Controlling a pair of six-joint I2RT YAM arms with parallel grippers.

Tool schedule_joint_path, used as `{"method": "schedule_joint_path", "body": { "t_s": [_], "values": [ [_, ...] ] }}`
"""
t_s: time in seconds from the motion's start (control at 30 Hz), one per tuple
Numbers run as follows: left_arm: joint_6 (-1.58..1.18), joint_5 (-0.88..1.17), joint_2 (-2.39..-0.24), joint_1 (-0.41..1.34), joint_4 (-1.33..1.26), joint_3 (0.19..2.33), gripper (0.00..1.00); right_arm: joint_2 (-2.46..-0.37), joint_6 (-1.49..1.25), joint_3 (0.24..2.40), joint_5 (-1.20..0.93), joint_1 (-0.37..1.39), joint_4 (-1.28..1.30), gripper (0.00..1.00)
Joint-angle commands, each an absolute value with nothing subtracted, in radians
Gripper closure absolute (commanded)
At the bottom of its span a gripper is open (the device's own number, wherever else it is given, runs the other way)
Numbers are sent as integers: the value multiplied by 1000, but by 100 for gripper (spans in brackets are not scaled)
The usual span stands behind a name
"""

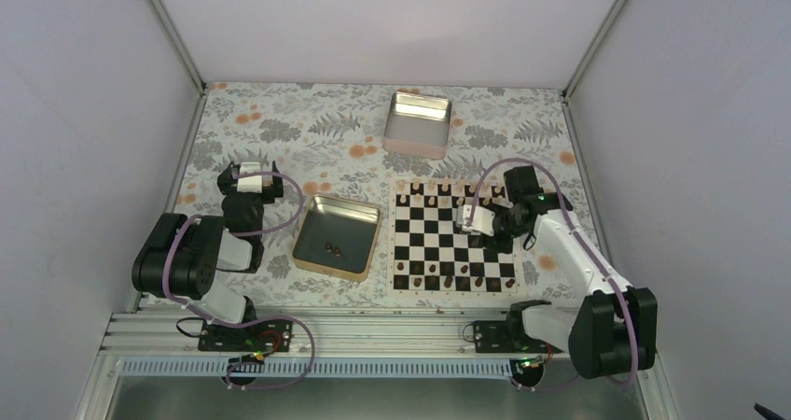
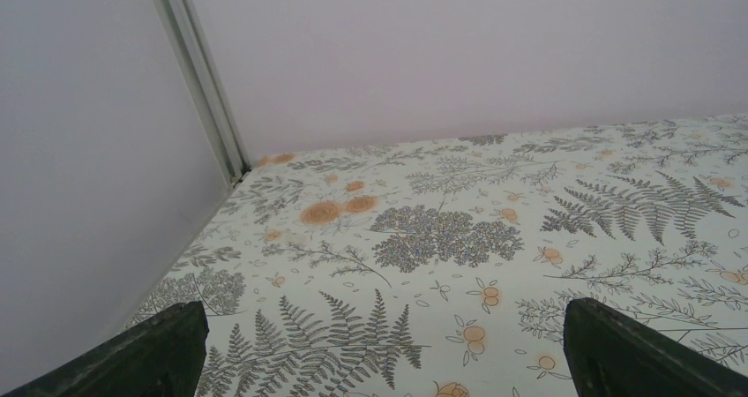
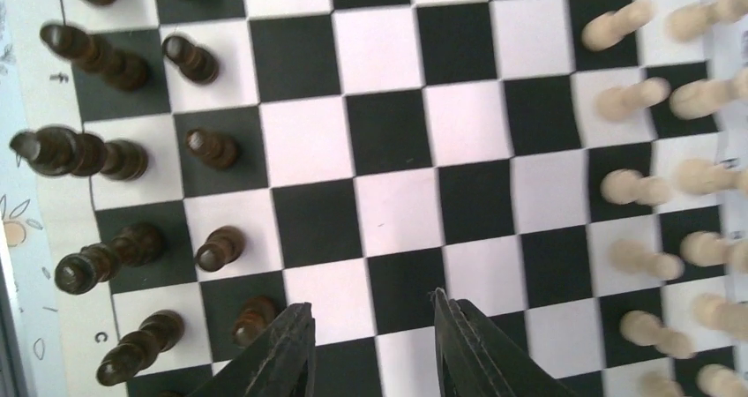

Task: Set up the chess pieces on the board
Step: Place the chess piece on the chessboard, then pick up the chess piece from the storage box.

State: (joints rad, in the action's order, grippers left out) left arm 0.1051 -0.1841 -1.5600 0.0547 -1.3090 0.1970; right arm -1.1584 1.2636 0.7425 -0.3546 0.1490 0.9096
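Currently: right fingers open and empty above the board, left fingers wide open off to the side

Obs., near to far:
- Dark chess pieces [image 3: 212, 147] stand in two rows along the board's near edge, on the near side of the right fingers. In the wrist view they sit left of the tips. The closest one is just beside the left tip, and I cannot tell whether it touches.
- Right fingers [image 3: 291, 353] hover over the board [image 1: 438, 243], above its right-middle squares. Jaws are partly apart and nothing is held. Only bare checks show in the gap.
- Two more dark pieces [image 1: 332, 248] lie loose in the gold-rimmed tray [image 1: 317, 257]. The tray is left of the right fingers, just beside the board's left rim.
- Pale pieces [image 3: 631, 104] fill the two far rows, beyond the right fingers. They are blurred in the wrist view.
- Left fingers [image 2: 168, 353] are well to the left of the tray, above the floral surface [image 2: 441, 238]. The tips are spread wide with nothing between them.
- Silver tin [image 1: 418, 123] is farthest out, beyond the board's far-left corner and apart from it.
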Motion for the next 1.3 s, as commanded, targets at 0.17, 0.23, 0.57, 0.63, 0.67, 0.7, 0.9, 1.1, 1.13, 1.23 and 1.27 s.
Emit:
{"method": "schedule_joint_path", "body": {
  "t_s": [0.17, 0.23, 0.57, 0.63, 0.67, 0.7, 0.9, 1.1, 1.13, 1.23, 1.27],
  "values": [
    [110, -180, -1567, 60, -1359, 198, 0, -1319, 1185, 1016, -426, 264, 924, 61],
    [111, -180, -1567, 60, -1359, 198, 0, -1378, 1139, 1073, -405, 342, 897, 60],
    [111, -179, -1566, 60, -1357, 198, 0, -1738, 939, 1398, -364, 736, 804, 59],
    [110, -178, -1568, 59, -1358, 198, 0, -1791, 925, 1442, -378, 790, 798, 59],
    [111, -177, -1568, 59, -1357, 199, 0, -1815, 923, 1461, -387, 820, 794, 59],
    [110, -177, -1567, 58, -1357, 197, 0, -1840, 919, 1474, -398, 842, 787, 59],
    [109, -176, -1567, 57, -1356, 198, 0, -1930, 903, 1476, -398, 954, 740, 59],
    [110, -176, -1567, 57, -1356, 199, 0, -1966, 847, 1449, -408, 999, 664, 59],
    [109, -175, -1567, 57, -1356, 199, 0, -1971, 839, 1450, -412, 1004, 659, 59],
    [109, -175, -1566, 57, -1356, 199, 0, -1996, 835, 1452, -401, 1032, 654, 59],
    [109, -176, -1567, 57, -1356, 199, 0, -2005, 831, 1450, -387, 1042, 650, 59]
  ]
}}
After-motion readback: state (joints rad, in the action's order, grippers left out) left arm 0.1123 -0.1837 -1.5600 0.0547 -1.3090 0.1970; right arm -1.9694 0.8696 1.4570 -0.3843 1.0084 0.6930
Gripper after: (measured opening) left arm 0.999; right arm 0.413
